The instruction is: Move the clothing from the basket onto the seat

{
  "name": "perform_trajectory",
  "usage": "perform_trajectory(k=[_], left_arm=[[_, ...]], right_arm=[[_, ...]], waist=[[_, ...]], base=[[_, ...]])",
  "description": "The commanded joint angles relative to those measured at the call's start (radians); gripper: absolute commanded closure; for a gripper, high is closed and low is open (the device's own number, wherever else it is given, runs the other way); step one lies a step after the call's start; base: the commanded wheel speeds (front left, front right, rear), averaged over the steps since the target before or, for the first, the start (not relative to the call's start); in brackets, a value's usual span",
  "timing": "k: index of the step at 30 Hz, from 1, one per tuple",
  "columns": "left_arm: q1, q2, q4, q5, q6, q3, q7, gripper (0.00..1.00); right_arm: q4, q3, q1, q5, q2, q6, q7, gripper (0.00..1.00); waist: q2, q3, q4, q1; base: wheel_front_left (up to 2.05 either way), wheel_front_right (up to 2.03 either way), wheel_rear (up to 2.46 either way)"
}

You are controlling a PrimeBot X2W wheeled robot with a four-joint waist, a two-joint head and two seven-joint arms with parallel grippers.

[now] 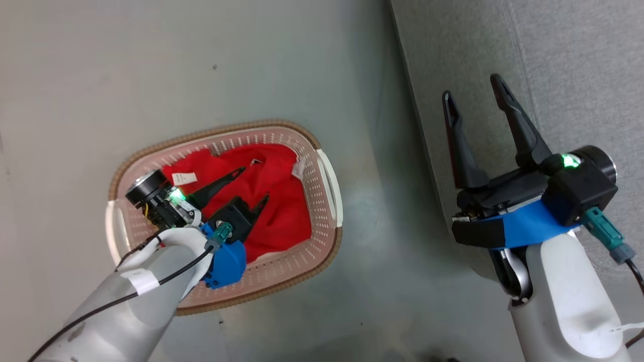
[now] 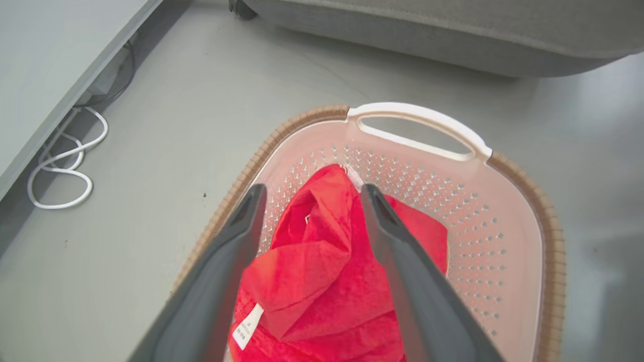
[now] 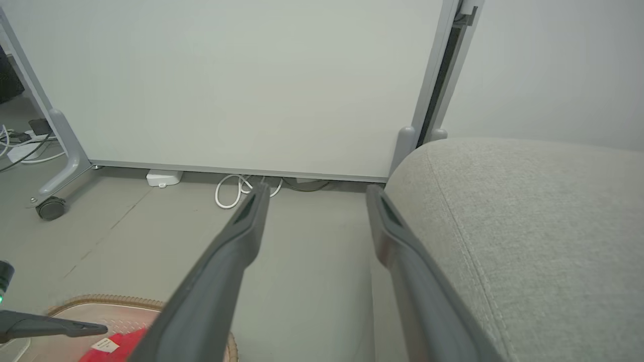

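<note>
Where perforated walls curve, the basket [image 1: 319, 221] cradles crumpled clothing [image 1: 282, 201].

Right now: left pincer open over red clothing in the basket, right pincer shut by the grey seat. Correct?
No: the right pincer by the light grey upholstered seat is open, per the head view. The left pincer is open over the bright red fabric clothing in the cream-white perforated plastic basket.
</note>
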Motion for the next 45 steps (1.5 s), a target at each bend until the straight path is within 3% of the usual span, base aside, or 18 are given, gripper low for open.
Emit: perform_trajectory(k=[1, 12, 16, 27, 36, 37, 38, 39, 45], left_arm=[[-0.025, 0.006, 0.013, -0.006, 0.000, -0.015, -0.003, 0.00], [-0.191, 0.046, 0.202, -0.053, 0.000, -0.279, -0.003, 0.00], [-0.238, 0.053, 0.240, -0.038, 0.000, -0.324, -0.003, 0.00], [-0.316, 0.026, 0.308, 0.070, 0.000, -0.358, -0.003, 0.00], [-0.330, -0.020, 0.411, 0.071, 0.000, -0.360, 0.054, 0.02], [-0.330, -0.023, 0.414, 0.070, 0.000, -0.360, 0.059, 0.72], [-0.333, -0.026, 0.417, 0.071, 0.000, -0.360, 0.061, 0.95], [-0.336, -0.027, 0.420, 0.078, 0.000, -0.360, 0.068, 1.00], [-0.347, -0.043, 0.427, 0.067, 0.000, -0.360, 0.057, 1.00]], right_arm=[[-0.007, 0.002, -0.020, 0.008, -0.003, 0.000, -0.004, 0.00], [-0.054, 0.029, -0.067, 0.025, -0.003, 0.000, -0.004, 0.00], [-0.065, 0.037, -0.061, 0.028, -0.003, 0.000, -0.004, 0.00], [-0.104, 0.052, -0.036, 0.026, -0.003, 0.000, -0.004, 0.00], [-0.145, 0.055, -0.022, 0.028, -0.003, 0.000, -0.004, 0.00], [-0.149, 0.053, -0.019, 0.025, -0.003, 0.000, -0.004, 0.00], [-0.154, 0.050, -0.017, 0.023, -0.003, 0.000, -0.004, 0.00], [-0.159, 0.047, -0.015, 0.022, -0.003, 0.000, -0.004, 0.00], [-0.164, 0.041, -0.020, 0.012, -0.003, 0.000, -0.004, 0.00]], waist=[[0.0000, 0.042, -0.016, -0.0002], [0.0000, 0.187, -0.061, -0.0002], [0.0000, 0.224, -0.076, -0.0002], [0.0000, 0.295, -0.090, -0.0002], [0.0000, 0.331, -0.093, -0.0002], [0.0000, 0.333, -0.091, -0.0002], [0.0000, 0.335, -0.090, -0.0002], [0.0000, 0.337, -0.088, -0.0002], [0.0000, 0.334, -0.077, -0.0002]], base=[[0.00, 0.00, 0.00], [0.00, 0.00, 0.00], [0.00, 0.00, 0.00], [0.00, 0.00, 0.00], [0.00, 0.00, 0.00], [0.00, 0.00, 0.00], [0.00, 0.00, 0.00], [0.00, 0.00, 0.00], [0.00, 0.00, 0.00]])
